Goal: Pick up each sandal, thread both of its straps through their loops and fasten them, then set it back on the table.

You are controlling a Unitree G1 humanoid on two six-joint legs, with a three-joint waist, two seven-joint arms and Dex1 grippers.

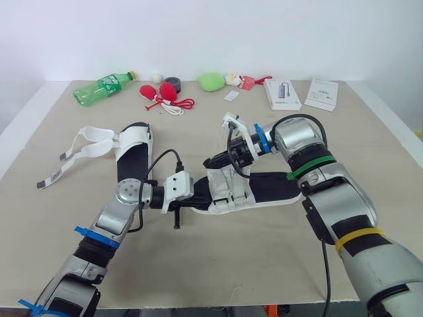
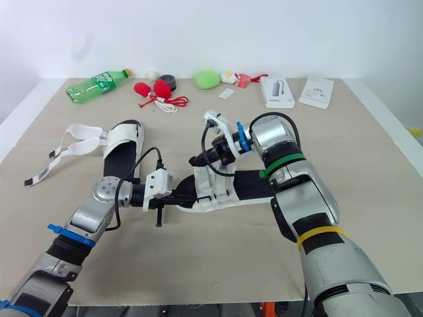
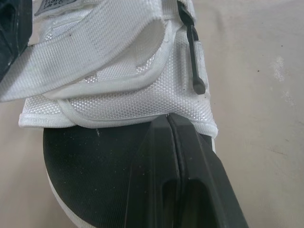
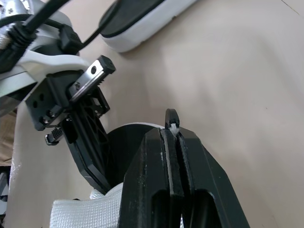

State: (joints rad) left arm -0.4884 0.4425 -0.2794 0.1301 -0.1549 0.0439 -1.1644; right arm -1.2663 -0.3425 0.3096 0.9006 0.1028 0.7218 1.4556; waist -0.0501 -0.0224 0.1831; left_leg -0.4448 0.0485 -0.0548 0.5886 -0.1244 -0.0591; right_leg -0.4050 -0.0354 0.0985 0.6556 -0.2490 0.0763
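A white sandal with a black footbed (image 1: 264,188) lies in the middle of the table, its toe end under my left gripper. My left gripper (image 1: 200,198) is shut on top of its sole, and the fingers (image 3: 156,156) press on the black footbed just below the white mesh strap (image 3: 118,90). My right gripper (image 1: 208,162) hovers above the straps (image 1: 225,185), shut on a small white strap tip (image 4: 174,127). The second sandal (image 1: 132,155) lies to the left with its long straps (image 1: 79,148) spread loose across the table.
Along the far edge are a green bottle (image 1: 102,87), red soft items with a cord (image 1: 162,94), a black round object (image 1: 172,83), a green lump (image 1: 210,80) and two white boxes (image 1: 282,94) (image 1: 322,92). The table's front edge runs close below my arms.
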